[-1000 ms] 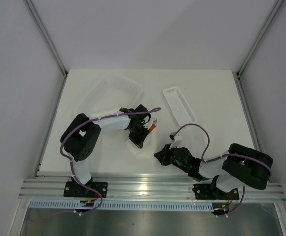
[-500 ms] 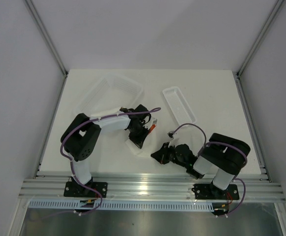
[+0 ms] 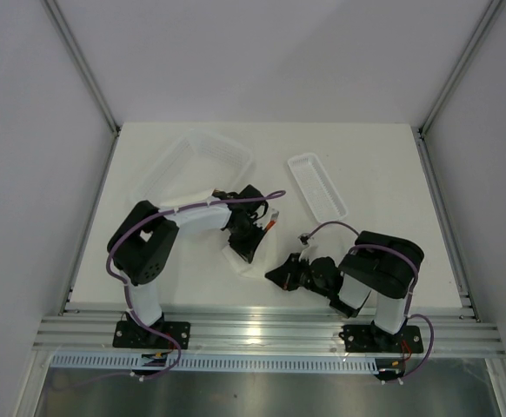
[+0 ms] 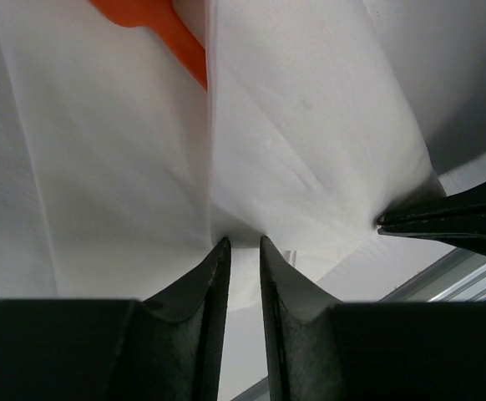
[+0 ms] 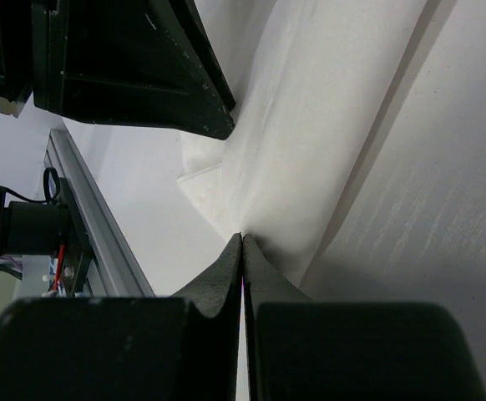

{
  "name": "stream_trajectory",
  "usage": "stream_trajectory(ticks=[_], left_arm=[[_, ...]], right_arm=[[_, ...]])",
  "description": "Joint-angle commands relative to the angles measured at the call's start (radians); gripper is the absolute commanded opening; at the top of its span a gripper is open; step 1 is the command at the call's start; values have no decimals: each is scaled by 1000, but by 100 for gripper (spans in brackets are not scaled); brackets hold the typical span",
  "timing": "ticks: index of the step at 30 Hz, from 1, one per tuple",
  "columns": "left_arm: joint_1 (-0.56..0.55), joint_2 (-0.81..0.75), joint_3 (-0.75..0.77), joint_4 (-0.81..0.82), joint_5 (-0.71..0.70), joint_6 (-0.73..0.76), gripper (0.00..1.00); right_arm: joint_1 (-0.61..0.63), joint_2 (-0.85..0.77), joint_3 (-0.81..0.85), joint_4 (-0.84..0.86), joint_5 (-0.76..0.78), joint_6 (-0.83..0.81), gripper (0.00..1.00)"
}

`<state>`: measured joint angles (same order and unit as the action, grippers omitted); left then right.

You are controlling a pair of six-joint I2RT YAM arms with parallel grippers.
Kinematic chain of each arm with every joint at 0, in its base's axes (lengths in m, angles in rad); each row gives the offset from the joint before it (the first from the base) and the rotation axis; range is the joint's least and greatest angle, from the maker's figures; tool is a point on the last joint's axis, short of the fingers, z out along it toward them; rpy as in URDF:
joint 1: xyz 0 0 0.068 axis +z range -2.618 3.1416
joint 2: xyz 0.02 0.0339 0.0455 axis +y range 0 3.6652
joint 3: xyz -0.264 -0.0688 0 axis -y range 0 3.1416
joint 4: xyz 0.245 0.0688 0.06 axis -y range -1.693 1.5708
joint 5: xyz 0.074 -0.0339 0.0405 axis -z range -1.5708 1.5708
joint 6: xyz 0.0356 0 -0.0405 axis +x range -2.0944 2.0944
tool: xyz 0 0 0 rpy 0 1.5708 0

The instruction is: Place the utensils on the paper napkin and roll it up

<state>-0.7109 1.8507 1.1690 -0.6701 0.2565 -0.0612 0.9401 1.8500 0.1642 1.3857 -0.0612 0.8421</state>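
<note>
1. Down low sits the left gripper (image 3: 246,249), over the paper napkin (image 3: 232,257), mid-worktop (image 3: 383,156).
2. An orange utensil peeks out beside it.
3. The right gripper (image 3: 273,276) points in, near the napkin.
4. Behind: clear tub (image 3: 236,149), narrow tray (image 3: 303,160), apart.

The table (image 3: 383,156) is a plain white, matt surface, closed in by pale panels (image 3: 279,61) on its left, back and right sides, with an aluminium rail (image 3: 262,328) running along its near edge. Toward the back left corner lies a large clear plastic tub (image 3: 236,153), set askew to the table's edges. To its right, in the back half, lies a narrow white tray (image 3: 305,162), also at an angle and apart from the tub. Around the middle, nearer the front edge, the paper napkin (image 4: 310,125) lies creased and folded over itself. An orange utensil (image 4: 164,25) pokes out from under one fold.
</note>
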Motion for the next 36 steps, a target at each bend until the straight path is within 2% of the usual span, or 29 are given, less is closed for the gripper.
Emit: stream_trajectory(ticks=[1,10,20,25,29,36], left_arm=[[-2,-2,0,27,-103,26,26],[-1,-117,8,17,-149,57,33],[-1,-99,4,9,-135,55,33],[45,-179,-8,-2,-189,40,34],[70,-219,-66,-16,-331,58,34],[93,-194,-106,-3,-367,57,41]], right_arm=[[0,-34,-23,20,44,-17,0],[2,-31,-6,-13,52,-5,0],[3,22,6,21,47,23,0],[6,-17,17,-43,57,5,0],[17,-43,24,-85,61,-9,0],[42,-74,46,-146,95,-37,0]])
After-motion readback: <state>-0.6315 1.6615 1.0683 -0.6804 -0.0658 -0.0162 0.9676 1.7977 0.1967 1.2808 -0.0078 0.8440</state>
